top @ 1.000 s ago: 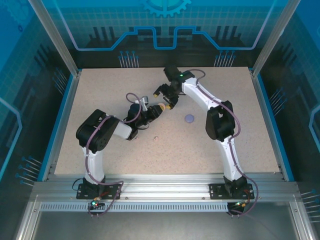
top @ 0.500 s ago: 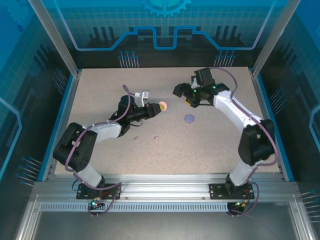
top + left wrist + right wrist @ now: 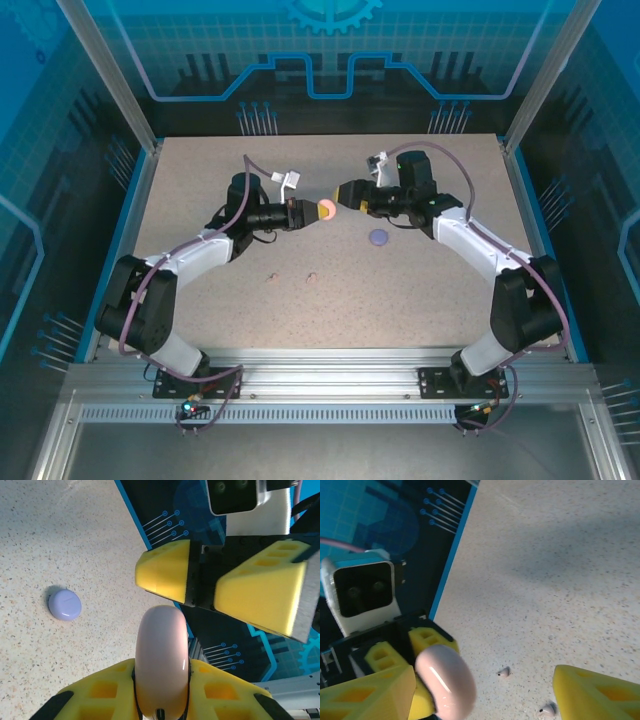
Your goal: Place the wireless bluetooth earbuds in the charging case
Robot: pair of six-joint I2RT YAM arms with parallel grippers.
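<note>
A pale pink round charging case [image 3: 327, 209] [image 3: 161, 660] [image 3: 445, 680] is closed and held above the table, with my left gripper [image 3: 316, 211] [image 3: 161, 682] shut on it. My right gripper [image 3: 346, 194] [image 3: 480, 700] [image 3: 202, 587] faces it nose to nose, open, and the case sits just inside its left finger. A pale purple case [image 3: 379, 237] [image 3: 64, 604] lies closed on the table. Two tiny earbuds [image 3: 270, 278] [image 3: 311, 277] lie on the table nearer the arms, and both earbuds appear below the grippers [image 3: 504, 672] [image 3: 549, 709].
The speckled table [image 3: 430, 290] has a blue raised border [image 3: 118, 250] and clear walls behind. Both arms reach inward and meet over the middle of the back half.
The right gripper has risen and turned to face the pink case. The left arm has stretched out further while the case stayed at nearly the same spot.
</note>
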